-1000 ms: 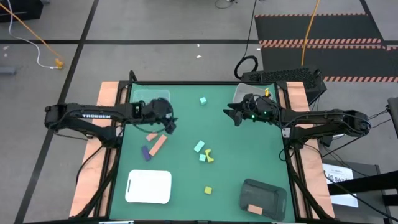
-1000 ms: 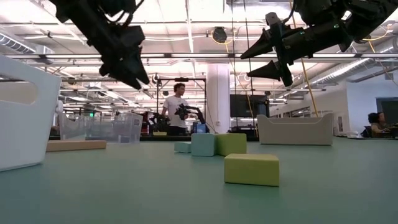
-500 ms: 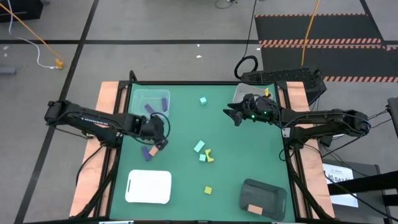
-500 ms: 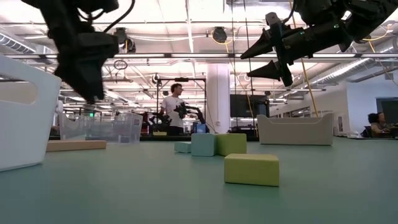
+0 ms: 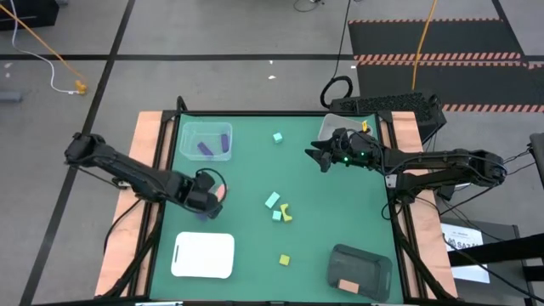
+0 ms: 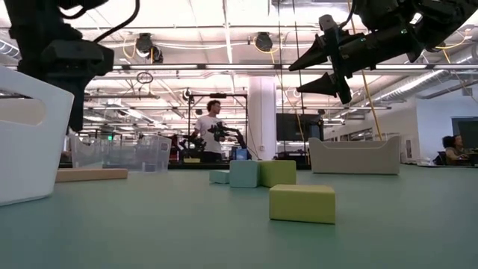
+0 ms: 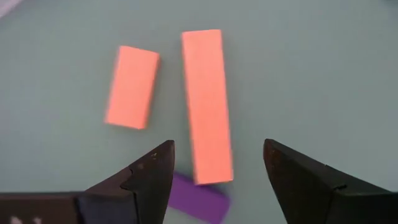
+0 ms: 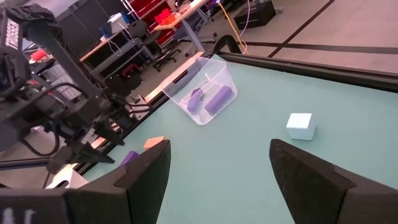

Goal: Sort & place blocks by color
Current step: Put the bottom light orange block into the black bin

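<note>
On the green desk, the left claw hung spread above a long salmon bar; the right claw waited released, well apart.

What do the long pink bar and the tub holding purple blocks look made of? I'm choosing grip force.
The long pink bar looks like painted wood or dense foam: flat matte faces, crisp edges, no gloss; which one cannot be told. The tub looks like thin clear plastic: the purple blocks show through its walls, and its rim catches light.
</note>
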You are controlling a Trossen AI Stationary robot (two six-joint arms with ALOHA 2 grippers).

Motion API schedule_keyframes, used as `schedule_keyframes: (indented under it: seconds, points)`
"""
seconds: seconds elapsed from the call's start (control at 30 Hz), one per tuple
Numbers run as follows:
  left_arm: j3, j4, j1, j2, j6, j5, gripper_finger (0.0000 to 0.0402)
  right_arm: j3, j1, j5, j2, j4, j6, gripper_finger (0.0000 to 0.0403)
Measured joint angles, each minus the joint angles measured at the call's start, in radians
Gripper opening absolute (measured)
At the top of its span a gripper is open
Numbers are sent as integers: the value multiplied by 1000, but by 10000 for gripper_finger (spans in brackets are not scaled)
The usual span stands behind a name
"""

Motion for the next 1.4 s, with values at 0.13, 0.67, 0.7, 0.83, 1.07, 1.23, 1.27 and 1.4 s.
schedule_keyframes:
  seconds: [0.13, 0.67, 0.7, 0.83, 1.07, 1.23, 1.27, 1.4]
  points:
    - [-35, 77, -11, 51, -15, -1, 278, 0, 0, 0, 0, 0, 0, 263]
    - [-42, 190, 21, 270, 71, -32, 255, 0, 0, 0, 0, -7, 0, 263]
    - [-42, 196, 24, 274, 72, -31, 249, 0, 0, 0, 0, -6, 0, 263]
    - [-42, 203, 33, 275, 92, -29, 240, 0, 0, 0, 0, -1, 0, 263]
    - [-42, 206, 56, 274, 103, -30, 244, 0, 0, 0, 0, 0, 0, 263]
    - [-42, 208, 92, 274, 113, -30, 183, 0, 0, 0, 0, 0, 0, 263]
    - [-42, 215, 97, 274, 133, -27, 163, 0, 0, 0, 0, 0, 0, 263]
    - [-35, 279, 109, 268, 223, -12, 125, 0, 0, 0, 0, 0, 0, 263]
